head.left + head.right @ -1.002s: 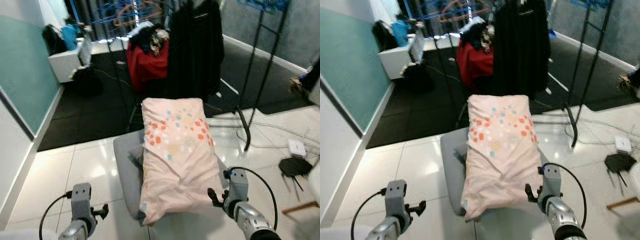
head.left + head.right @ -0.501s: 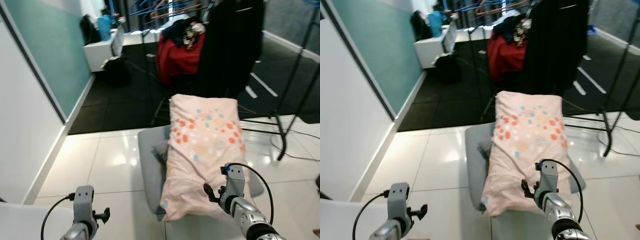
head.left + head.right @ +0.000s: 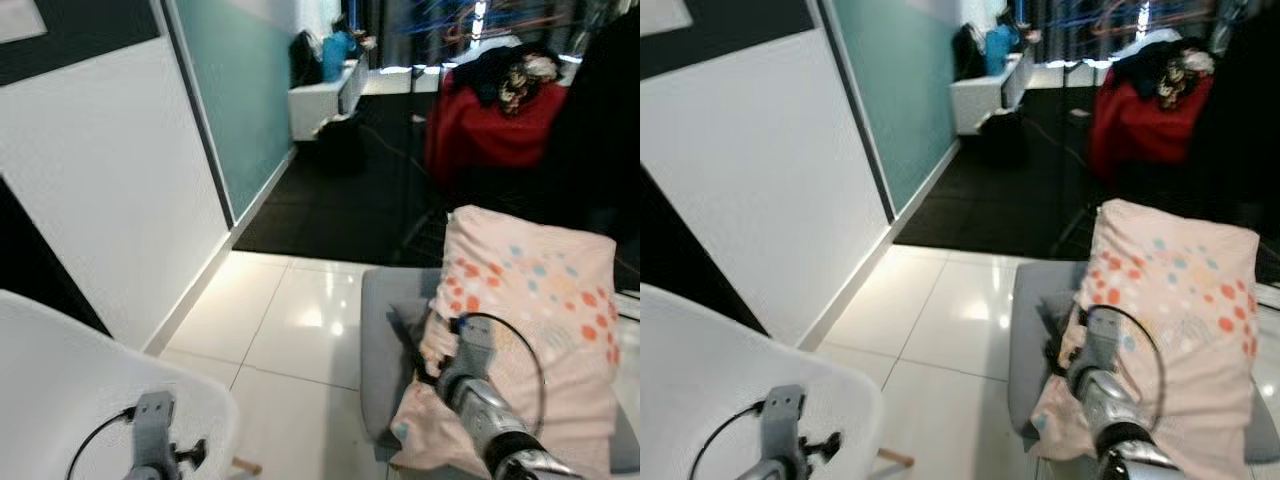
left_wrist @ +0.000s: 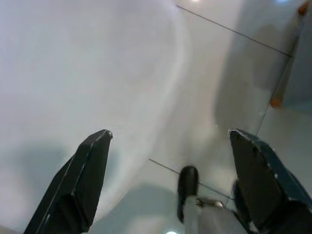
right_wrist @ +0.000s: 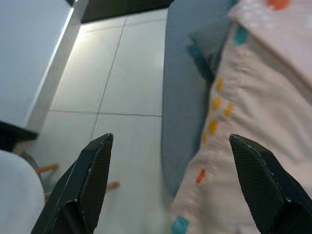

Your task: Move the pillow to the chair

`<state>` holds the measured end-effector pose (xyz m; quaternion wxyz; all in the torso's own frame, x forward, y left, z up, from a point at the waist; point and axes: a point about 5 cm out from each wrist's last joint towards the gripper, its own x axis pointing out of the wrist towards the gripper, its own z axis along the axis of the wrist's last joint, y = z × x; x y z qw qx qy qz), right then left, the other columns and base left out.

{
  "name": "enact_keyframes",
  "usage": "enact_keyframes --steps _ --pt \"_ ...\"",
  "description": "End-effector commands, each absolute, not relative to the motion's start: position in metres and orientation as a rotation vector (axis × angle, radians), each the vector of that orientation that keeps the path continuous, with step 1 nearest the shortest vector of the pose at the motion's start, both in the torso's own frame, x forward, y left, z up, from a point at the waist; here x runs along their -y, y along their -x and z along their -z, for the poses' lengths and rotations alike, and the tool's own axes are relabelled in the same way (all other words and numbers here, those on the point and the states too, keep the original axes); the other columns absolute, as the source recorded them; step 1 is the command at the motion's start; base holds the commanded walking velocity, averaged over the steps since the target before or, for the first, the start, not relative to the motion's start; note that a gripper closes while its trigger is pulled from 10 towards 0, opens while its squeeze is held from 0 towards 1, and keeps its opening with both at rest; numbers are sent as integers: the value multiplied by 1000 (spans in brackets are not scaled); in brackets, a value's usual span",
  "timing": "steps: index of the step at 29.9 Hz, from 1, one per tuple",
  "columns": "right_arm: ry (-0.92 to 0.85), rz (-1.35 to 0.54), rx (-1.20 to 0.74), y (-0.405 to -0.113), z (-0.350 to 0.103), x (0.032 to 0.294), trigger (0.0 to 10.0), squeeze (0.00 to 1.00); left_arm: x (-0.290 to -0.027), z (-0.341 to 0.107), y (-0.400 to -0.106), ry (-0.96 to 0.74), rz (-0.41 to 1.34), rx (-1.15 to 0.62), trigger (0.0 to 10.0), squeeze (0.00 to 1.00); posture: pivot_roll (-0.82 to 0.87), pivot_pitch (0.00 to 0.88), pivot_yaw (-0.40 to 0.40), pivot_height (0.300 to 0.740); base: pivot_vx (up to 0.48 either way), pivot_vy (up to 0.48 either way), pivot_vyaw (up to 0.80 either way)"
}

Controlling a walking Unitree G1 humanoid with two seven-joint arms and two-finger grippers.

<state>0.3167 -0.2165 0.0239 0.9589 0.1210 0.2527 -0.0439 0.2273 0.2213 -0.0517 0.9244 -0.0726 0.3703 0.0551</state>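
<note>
You have both claws spread wide, the right claw (image 5: 168, 185) beside the pillow (image 3: 540, 320) (on its grey seat (image 3: 385, 340)), the left claw (image 4: 168, 185) over the white chair (image 3: 80, 390).

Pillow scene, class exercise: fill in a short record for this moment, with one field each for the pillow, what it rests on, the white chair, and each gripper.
pillow: pale pink with orange and blue dots, lying on the grey seat
grey seat: low padded seat on the glossy white tiles
white chair: curved shell at the robot's left
left gripper: fingers open, over the white chair's edge
right gripper: fingers open, beside the pillow's left edge, holding nothing
</note>
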Motion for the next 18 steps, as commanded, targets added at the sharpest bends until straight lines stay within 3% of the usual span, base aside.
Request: enact_keyframes --steps 1,18 --pt "-239 104 -527 -313 -20 219 10000 0 -219 52 -227 154 -107 -772 10000 0 -192 0 80 740 0 0 0" --pt "-256 142 -570 -312 -19 225 10000 0 -213 51 -232 200 -77 -753 10000 0 -221 0 61 740 0 0 0"
